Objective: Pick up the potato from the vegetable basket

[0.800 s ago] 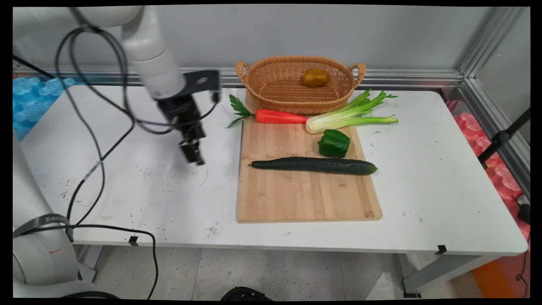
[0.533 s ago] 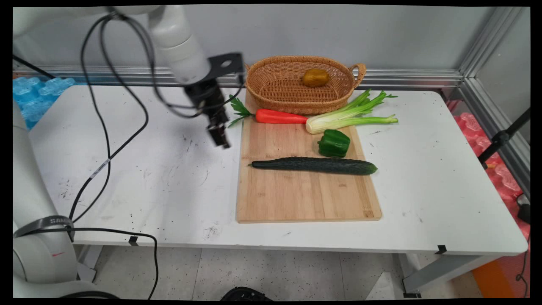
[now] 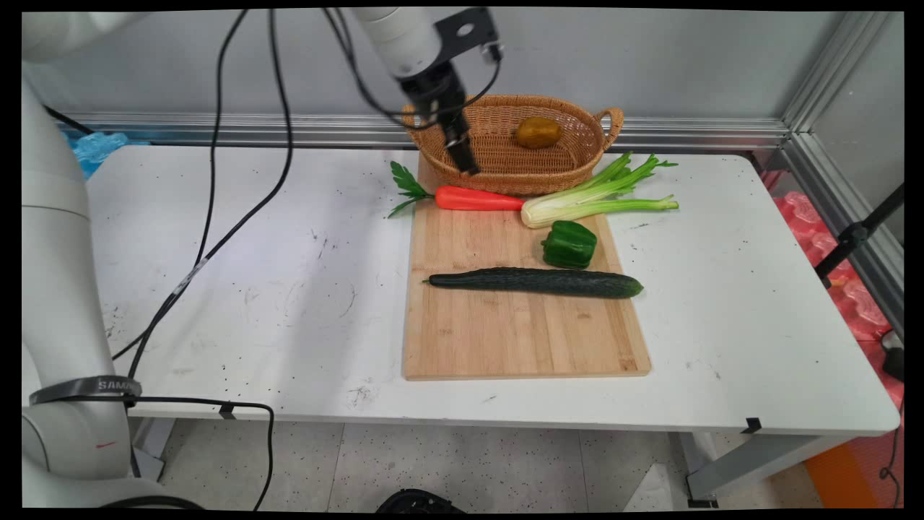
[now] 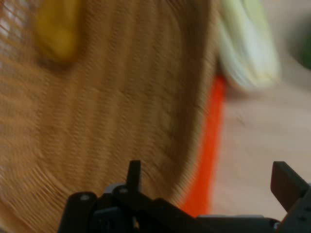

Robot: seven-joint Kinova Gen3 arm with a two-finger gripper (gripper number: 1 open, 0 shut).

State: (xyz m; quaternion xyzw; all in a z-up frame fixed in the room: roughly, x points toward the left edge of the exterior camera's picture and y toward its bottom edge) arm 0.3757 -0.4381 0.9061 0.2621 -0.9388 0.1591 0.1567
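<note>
My gripper (image 3: 463, 157) hangs over the left part of a woven basket (image 3: 570, 110) at the back of the table. In the hand view the gripper (image 4: 209, 171) is open, its fingers wide apart with nothing between them. A yellow-brown fruit (image 3: 538, 132) lies in the basket, to the right of the gripper. The blurred hand view shows the basket weave (image 4: 112, 97), the fruit (image 4: 58, 29), an orange carrot (image 4: 209, 145) and pale celery (image 4: 248, 48). The carrot (image 3: 476, 198) lies just in front of the basket.
A wooden cutting board (image 3: 520, 332) lies in front of the basket. On it are a green pepper (image 3: 569, 244) and a long cucumber (image 3: 538, 282). Celery (image 3: 592, 198) lies across its far right corner. Black cables (image 3: 216, 180) hang over the table's left half.
The gripper has swung right and away from the table's left half, rising from beside the board to above the basket's left side. The vegetables have not moved.
</note>
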